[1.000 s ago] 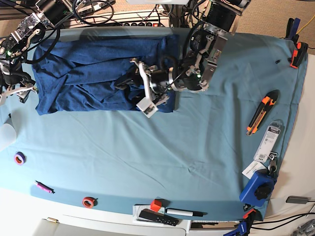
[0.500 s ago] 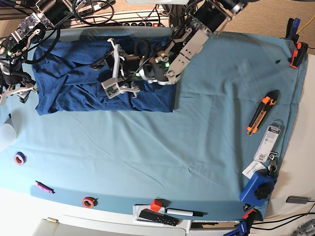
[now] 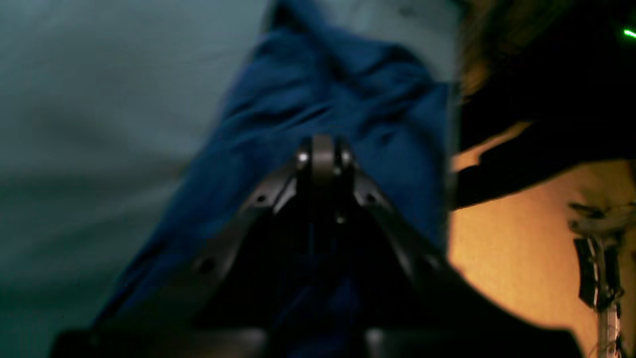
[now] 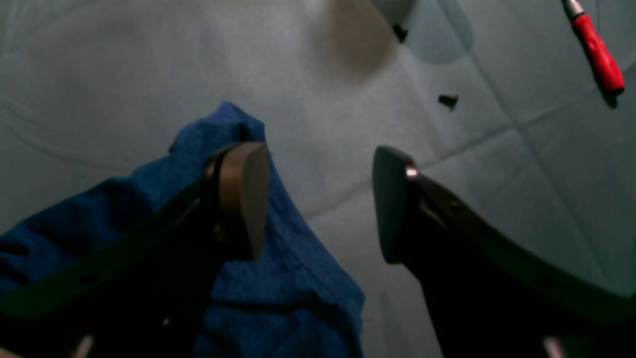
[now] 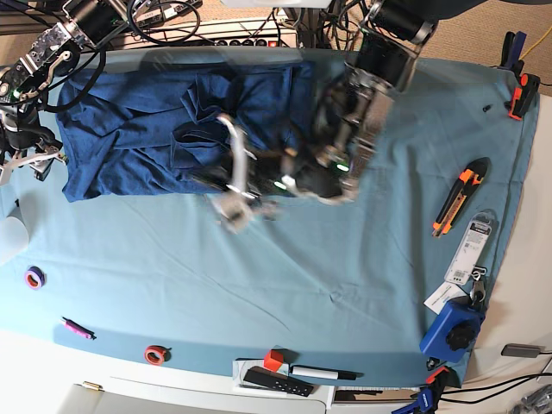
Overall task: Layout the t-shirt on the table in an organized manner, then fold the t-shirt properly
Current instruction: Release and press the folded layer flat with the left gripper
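The left gripper (image 5: 233, 205), motion-blurred at centre of the base view, reaches leftward with its jaws pressed together; whether it pinches fabric is unclear. The right gripper (image 4: 318, 199) hovers spread wide at the frame's left edge. The wrinkled dark navy knit t-shirt (image 5: 129, 129) lies bunched in the upper left of the teal-draped table (image 5: 345, 285).
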Controlling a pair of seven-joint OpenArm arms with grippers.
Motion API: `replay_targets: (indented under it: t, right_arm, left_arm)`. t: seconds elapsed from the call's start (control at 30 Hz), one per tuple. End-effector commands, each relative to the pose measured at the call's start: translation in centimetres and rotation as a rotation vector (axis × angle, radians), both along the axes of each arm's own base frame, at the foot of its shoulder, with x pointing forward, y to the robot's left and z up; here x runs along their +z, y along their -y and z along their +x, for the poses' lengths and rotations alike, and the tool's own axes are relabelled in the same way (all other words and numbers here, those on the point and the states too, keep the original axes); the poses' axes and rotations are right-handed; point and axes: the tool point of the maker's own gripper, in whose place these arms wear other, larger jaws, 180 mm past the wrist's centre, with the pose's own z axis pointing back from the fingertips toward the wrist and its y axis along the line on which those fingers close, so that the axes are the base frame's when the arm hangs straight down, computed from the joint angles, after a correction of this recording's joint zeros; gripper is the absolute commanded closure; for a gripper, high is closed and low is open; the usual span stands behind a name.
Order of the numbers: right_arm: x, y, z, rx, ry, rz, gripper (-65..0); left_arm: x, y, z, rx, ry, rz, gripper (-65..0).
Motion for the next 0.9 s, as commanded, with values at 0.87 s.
replay_targets:
  t: [0.87]
  right_arm:
    - [1.7, 0.6, 0.6, 0.005, 0.046, -0.037, -32.8]
  left_arm:
    - [-6.6, -8.2, 0.0, 0.215, -0.099, 0.159, 0.0]
